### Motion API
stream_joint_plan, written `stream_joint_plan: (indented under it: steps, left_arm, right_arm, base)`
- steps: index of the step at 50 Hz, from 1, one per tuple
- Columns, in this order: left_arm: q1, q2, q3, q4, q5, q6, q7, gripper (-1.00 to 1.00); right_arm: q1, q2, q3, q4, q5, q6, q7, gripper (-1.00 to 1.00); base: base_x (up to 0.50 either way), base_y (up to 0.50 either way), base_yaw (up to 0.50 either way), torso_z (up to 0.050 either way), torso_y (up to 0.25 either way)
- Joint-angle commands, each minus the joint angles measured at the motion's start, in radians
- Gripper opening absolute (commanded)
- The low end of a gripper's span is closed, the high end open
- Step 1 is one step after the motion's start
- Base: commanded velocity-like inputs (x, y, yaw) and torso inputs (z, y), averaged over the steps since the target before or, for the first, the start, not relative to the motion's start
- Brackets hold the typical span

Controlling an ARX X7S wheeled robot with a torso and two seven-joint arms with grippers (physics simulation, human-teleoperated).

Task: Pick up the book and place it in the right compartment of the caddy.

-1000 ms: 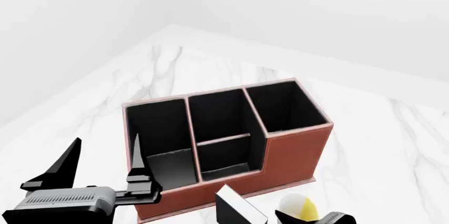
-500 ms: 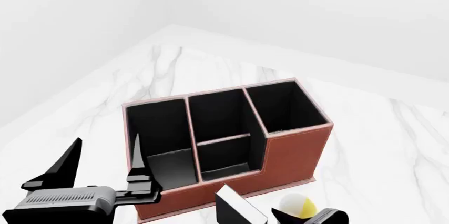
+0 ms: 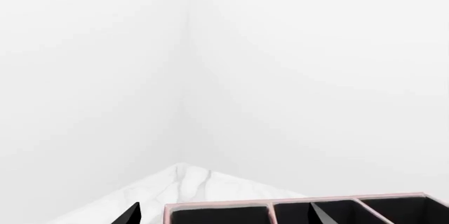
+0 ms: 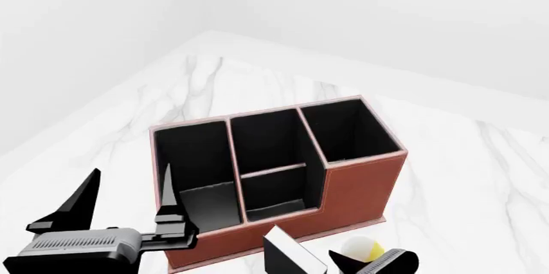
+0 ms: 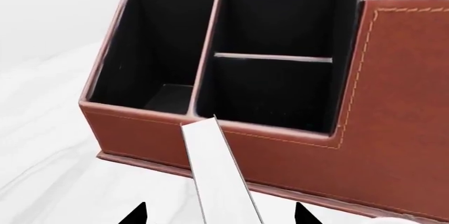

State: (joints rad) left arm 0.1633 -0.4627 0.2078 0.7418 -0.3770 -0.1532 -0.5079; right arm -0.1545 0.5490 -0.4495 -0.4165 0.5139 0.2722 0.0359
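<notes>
The book [image 4: 292, 253] stands on the marble table just in front of the caddy [image 4: 364, 187], with its white page edges [image 5: 218, 176] facing my right wrist camera. My right gripper [image 5: 218, 214] is open, one fingertip on each side of the book, apart from it. In the head view only its dark top [image 4: 375, 263] shows at the bottom edge. The right compartment [image 4: 348, 129] is the tall, empty end cell. My left gripper [image 4: 128, 184] is open and empty, hovering by the caddy's left end; in its wrist view the gripper [image 3: 224, 216] looks over the caddy's rim [image 3: 217, 204].
A white-and-yellow mug [image 4: 360, 249] stands right of the book, partly hidden by my right gripper. The marble table [image 4: 215, 87] runs into a white wall corner behind the caddy. The caddy's middle cell [image 4: 270, 152] and left cell [image 4: 193, 158] are empty.
In the head view my right gripper has slid left along the bottom edge, towards the book, and now covers more of the mug. The left arm, book and caddy have not moved.
</notes>
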Motion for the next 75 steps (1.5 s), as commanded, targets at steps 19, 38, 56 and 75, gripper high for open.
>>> stream_joint_plan:
  steps: [19, 38, 56, 75]
  left_arm:
    - [-0.002, -0.006, 0.005, -0.002, -0.001, 0.004, -0.005, 1.00]
    - [-0.005, -0.008, 0.010, -0.007, -0.002, 0.006, -0.008, 1.00]
    - [-0.007, -0.011, 0.013, -0.008, -0.003, 0.007, -0.011, 1.00]
    - [-0.007, -0.014, 0.017, -0.010, -0.005, 0.010, -0.014, 1.00]
  right_arm:
    - [0.048, -0.027, -0.021, 0.056, 0.000, 0.012, -0.010, 1.00]
    - [0.051, -0.041, -0.035, 0.102, 0.000, 0.002, -0.023, 1.00]
    - [0.052, -0.044, -0.042, 0.117, 0.001, 0.002, -0.023, 1.00]
    - [0.054, -0.042, -0.046, 0.119, 0.014, 0.005, -0.028, -1.00]
  base:
    - [0.00, 0.00, 0.00, 0.000, 0.000]
    - [0.00, 0.00, 0.00, 0.000, 0.000]
    - [0.00, 0.00, 0.00, 0.000, 0.000]
    - [0.00, 0.00, 0.00, 0.000, 0.000]
